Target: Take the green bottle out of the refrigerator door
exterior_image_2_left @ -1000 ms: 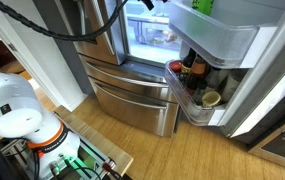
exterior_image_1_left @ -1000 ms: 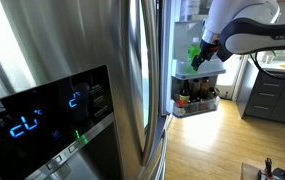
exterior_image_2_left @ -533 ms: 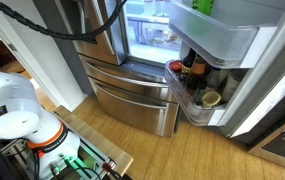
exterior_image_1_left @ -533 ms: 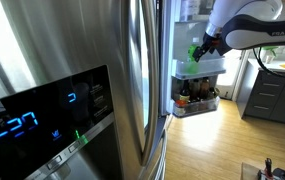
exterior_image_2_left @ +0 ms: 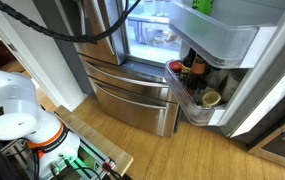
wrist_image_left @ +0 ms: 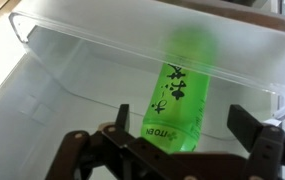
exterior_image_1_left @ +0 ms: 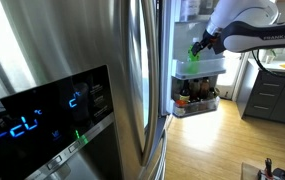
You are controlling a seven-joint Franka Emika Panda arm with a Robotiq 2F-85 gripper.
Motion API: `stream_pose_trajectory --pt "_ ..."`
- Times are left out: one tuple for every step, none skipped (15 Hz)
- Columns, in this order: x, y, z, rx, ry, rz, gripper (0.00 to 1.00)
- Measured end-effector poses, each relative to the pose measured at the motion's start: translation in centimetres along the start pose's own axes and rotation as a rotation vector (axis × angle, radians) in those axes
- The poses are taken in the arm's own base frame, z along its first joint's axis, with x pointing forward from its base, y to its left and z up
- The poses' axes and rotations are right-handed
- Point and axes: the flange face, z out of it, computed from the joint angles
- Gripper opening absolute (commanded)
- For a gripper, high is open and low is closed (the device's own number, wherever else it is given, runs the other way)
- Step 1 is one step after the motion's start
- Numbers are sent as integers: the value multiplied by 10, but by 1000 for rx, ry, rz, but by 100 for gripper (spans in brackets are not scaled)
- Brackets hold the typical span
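The green bottle (wrist_image_left: pixel 182 80) stands in the upper translucent bin (wrist_image_left: pixel 72 55) of the refrigerator door (exterior_image_2_left: pixel 244 48). In the wrist view my gripper (wrist_image_left: pixel 184 135) is open, with one finger on each side of the bottle's upper part. A gap shows between the bottle and the finger on the picture's right. In an exterior view the gripper (exterior_image_1_left: pixel 203 45) is at the bottle (exterior_image_1_left: pixel 194 54) over the door bin (exterior_image_1_left: pixel 200 69). The bottle's top also shows in an exterior view (exterior_image_2_left: pixel 203 6).
A lower door bin (exterior_image_2_left: pixel 190 100) holds dark brown bottles and jars (exterior_image_1_left: pixel 195 98). The steel front with the blue-lit display panel (exterior_image_1_left: pixel 42 115) fills the near side. The open fridge compartment (exterior_image_2_left: pixel 152 35) is beside the door. Dark cabinets (exterior_image_1_left: pixel 272 100) stand behind the arm.
The arm has shifted slightly at the bin. The bottle has not moved.
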Motion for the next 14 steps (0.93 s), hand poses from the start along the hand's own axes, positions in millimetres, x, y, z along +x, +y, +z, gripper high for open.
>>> stream_pose_trajectory --pt "0 1 4 1 5 9 100" --pt "0 2 8 2 10 16 100" --pt "0 3 12 3 16 22 100" --pt "0 3 16 6 24 26 100" --pt "1 3 20 8 33 28 100" --pt "1 3 23 8 44 27 100" --pt "2 2 26 8 56 26 100" --pt "3 2 29 7 69 25 100" --pt "3 2 32 6 80 25 100" --pt "3 1 35 5 88 26 100" --pt "3 0 38 5 94 28 100" --pt "2 -1 42 7 100 28 100" --pt "1 -3 45 10 106 29 100" --pt "1 -4 47 13 112 32 100"
